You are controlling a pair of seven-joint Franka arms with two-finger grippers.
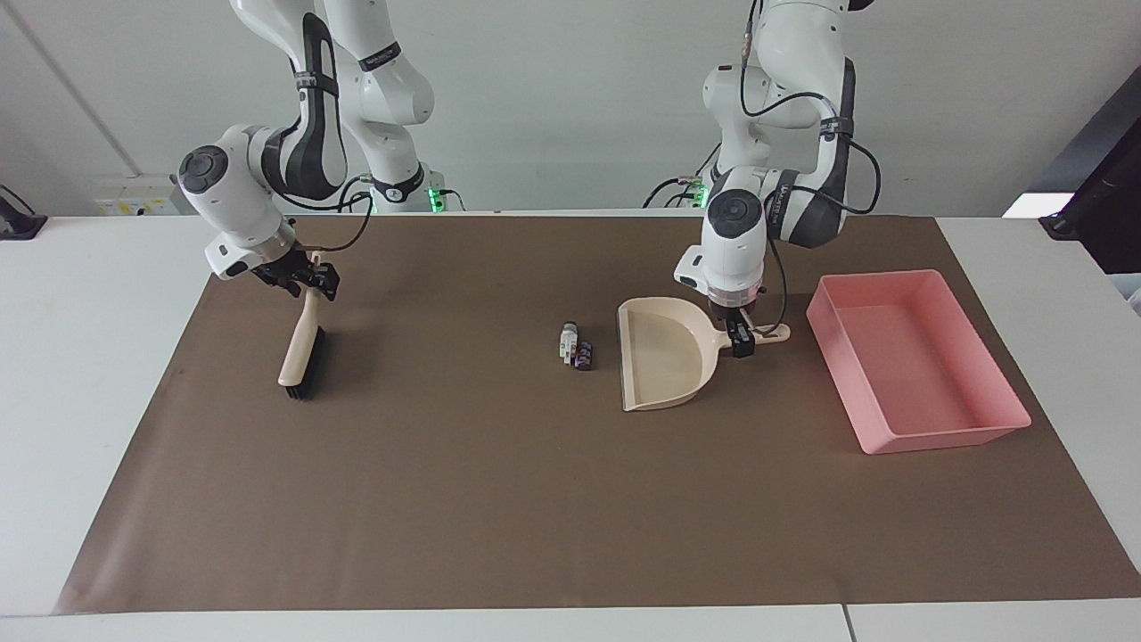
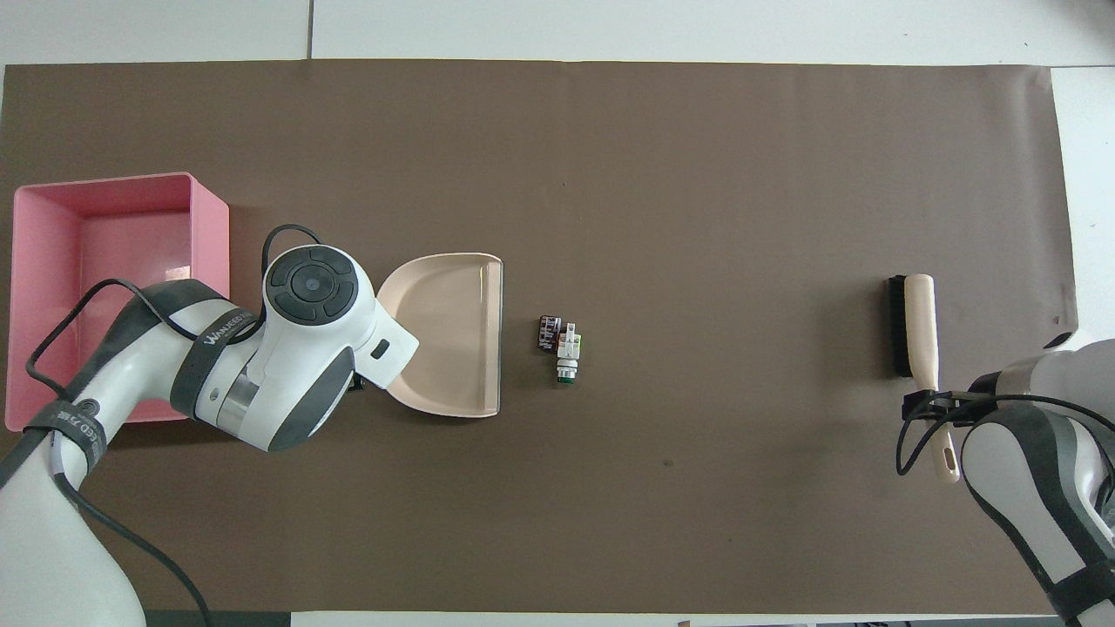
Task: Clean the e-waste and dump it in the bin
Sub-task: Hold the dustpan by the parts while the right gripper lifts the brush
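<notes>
The e-waste point(image 1: 575, 346) is a white-grey piece with green marks point(image 2: 568, 348) touching a dark purple-black piece point(image 2: 548, 333), on the mat just off the open mouth of the beige dustpan point(image 1: 664, 357). My left gripper point(image 1: 738, 340) is down at the dustpan's handle point(image 1: 771, 334); in the overhead view the left arm's wrist hides it. The pink bin point(image 1: 918, 437) stands beside the dustpan toward the left arm's end. My right gripper point(image 1: 306, 278) is closing on the handle of a beige brush point(image 1: 299, 352) whose black bristles rest on the mat.
A brown mat point(image 1: 446, 490) covers most of the white table. The brush point(image 2: 919, 322) lies toward the right arm's end, and the dustpan point(image 2: 453, 331) and bin point(image 2: 209, 235) toward the left arm's end.
</notes>
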